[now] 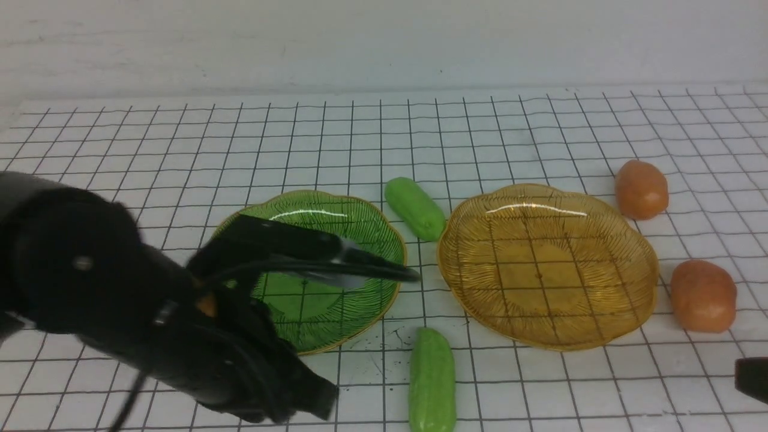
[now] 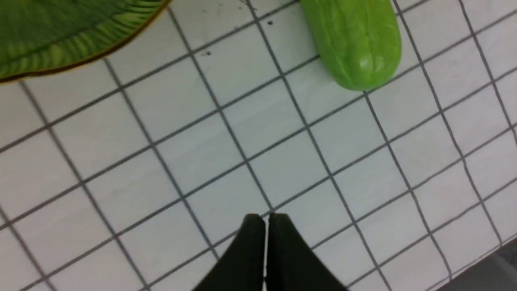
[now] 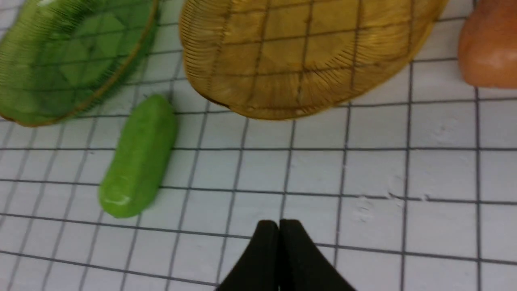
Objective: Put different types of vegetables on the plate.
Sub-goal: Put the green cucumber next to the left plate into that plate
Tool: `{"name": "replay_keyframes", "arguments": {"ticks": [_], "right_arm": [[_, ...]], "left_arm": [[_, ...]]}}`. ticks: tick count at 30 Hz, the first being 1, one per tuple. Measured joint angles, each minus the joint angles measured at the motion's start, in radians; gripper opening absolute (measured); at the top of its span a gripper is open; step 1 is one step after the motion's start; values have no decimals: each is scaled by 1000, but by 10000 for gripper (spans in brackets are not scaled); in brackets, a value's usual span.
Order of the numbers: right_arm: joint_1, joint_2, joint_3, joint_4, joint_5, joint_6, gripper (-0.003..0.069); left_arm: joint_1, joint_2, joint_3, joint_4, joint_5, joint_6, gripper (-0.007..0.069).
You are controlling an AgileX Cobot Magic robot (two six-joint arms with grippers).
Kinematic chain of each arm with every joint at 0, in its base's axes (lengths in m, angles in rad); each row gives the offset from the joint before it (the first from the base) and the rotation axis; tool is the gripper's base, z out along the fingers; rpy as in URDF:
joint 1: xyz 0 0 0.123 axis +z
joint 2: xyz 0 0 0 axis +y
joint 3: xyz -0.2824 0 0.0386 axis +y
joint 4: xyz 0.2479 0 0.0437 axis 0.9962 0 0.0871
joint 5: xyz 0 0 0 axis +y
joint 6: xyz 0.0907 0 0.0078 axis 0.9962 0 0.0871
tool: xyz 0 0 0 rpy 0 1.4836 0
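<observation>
Your left claw (image 2: 265, 218) is shut tight and holds nothing. It hangs above the desk (image 2: 226, 161), near the green plate (image 1: 366, 223). Open it wide first. Then come down over the near cucumber (image 1: 432, 384), at the bottom middle of the front view, and pinch its thin sides.

Your right claw (image 3: 278, 224) is shut and empty too.

The far cucumber (image 1: 415, 208) lies between the green plate and the yellow plate (image 1: 543, 264). The far potato (image 1: 641, 188) and near potato (image 1: 703, 295) sit right of it. Mind the green plate's rim.
</observation>
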Motion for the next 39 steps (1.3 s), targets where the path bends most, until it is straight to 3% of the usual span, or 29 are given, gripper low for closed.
{"name": "replay_keyframes", "arguments": {"ticks": [9, 13, 21, 24, 30, 32, 35, 39], "right_arm": [[0, 33, -4, -56, 0, 23, -14], [0, 33, -5, -64, 0, 23, -14], [0, 33, -5, -65, 2, 23, -14], [0, 33, -5, -65, 4, 23, -12], [0, 33, -5, -65, 2, 25, -11], [0, 33, -5, -65, -1, 31, -11], [0, 33, -5, -69, -1, 45, -11], [0, 57, -48, -157, 8, 76, -11]], "left_arm": [[-139, 285, -255, 40, 48, -28, 7], [-151, 393, -342, 50, 67, -19, 97], [-152, 577, -480, 75, 76, -41, 563], [-152, 621, -483, 76, 39, -72, 653], [-152, 689, -486, 77, -9, -129, 659], [-152, 702, -486, 77, -7, -131, 614], [-152, 720, -486, 79, 14, -132, 368], [-152, 710, -512, 79, 82, -120, 382]]}}
